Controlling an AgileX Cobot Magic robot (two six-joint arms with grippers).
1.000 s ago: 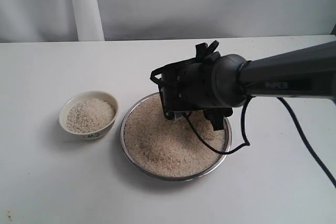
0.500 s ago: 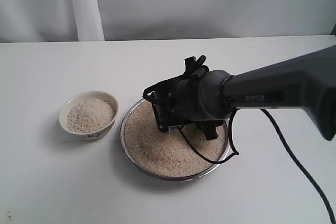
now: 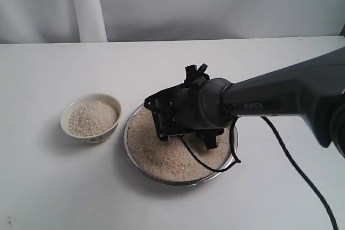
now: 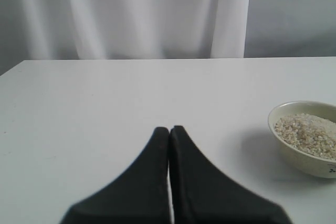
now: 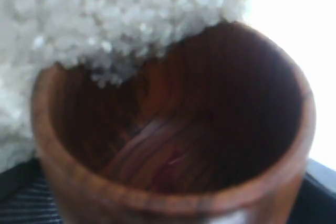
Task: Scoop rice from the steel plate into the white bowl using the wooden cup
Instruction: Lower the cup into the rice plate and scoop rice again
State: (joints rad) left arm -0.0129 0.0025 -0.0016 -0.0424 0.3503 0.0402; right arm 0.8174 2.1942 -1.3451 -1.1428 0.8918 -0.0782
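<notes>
Grip: right hand [image 3: 171, 123] is closed around the wooden cup [image 5: 168, 145], low over the steel plate [image 3: 180, 182]. Its fingers are mostly hidden under the wrist in the exterior view.
Cup is tipped over, mouth pushed into the rice [image 5: 105, 19]. Grains are seen coming over the rim, and most of the dark interior is bare. Judged as the start of a scoop, not a full load.
Plate is heaped with rice almost to its rim. White bowl [image 3: 75, 131] sits just beside it on the tabletop [image 3: 54, 197], on the left, and is already mounded with rice.
Left hand [image 4: 169, 132] is parked apart from the work, fingers pressed together, nothing held.

Risks, as judged:
- Cup is round and smooth, so it could be twisted or slipped in the grip if it is driven hard into the rice.
- If it is pushed too deep, the plate bottom could be struck and the plate shoved toward the bowl.
- Bowl has little room left, so a full cup is likely to be spilled over onto the tabletop.
- Cable [image 3: 215, 168] loops low over the plate and could be dragged through the rice on the swing across.
</notes>
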